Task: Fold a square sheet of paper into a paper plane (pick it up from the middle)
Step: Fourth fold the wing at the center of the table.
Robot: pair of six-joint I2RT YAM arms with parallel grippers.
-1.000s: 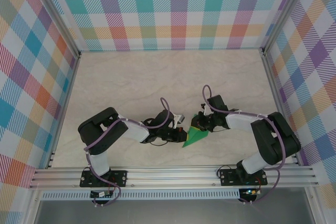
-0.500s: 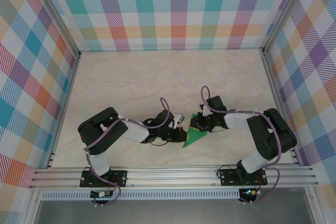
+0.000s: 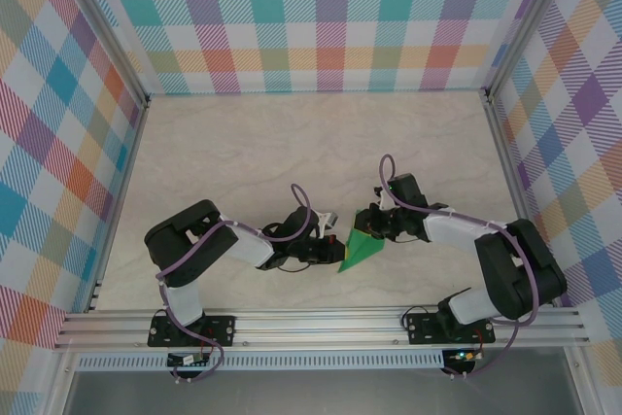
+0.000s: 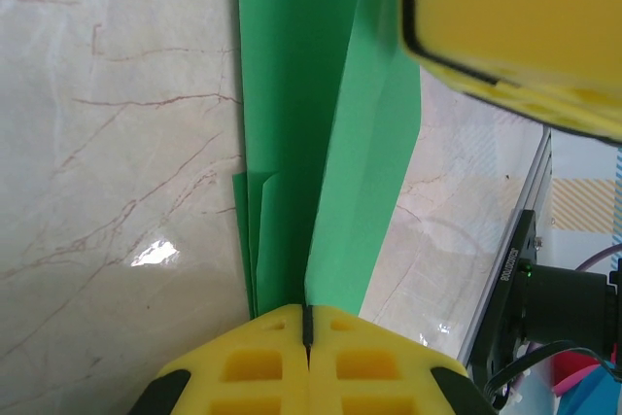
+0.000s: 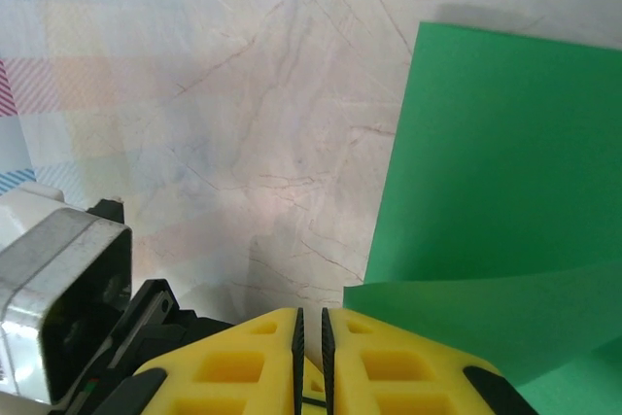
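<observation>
tabletop (image 3: 243, 143): marble-look, unchanged.
right end effector (image 5: 311, 323): moved slightly toward the far edge since a second ago, elbow swung out right; fingers slightly apart, paper flap beside them, not between.
left end effector (image 4: 307, 323): same spot, clenched on the paper's edge.
green paper (image 3: 360, 253): near edge, middle, unmoved; long axis diagonal, tip points near-left.
</observation>
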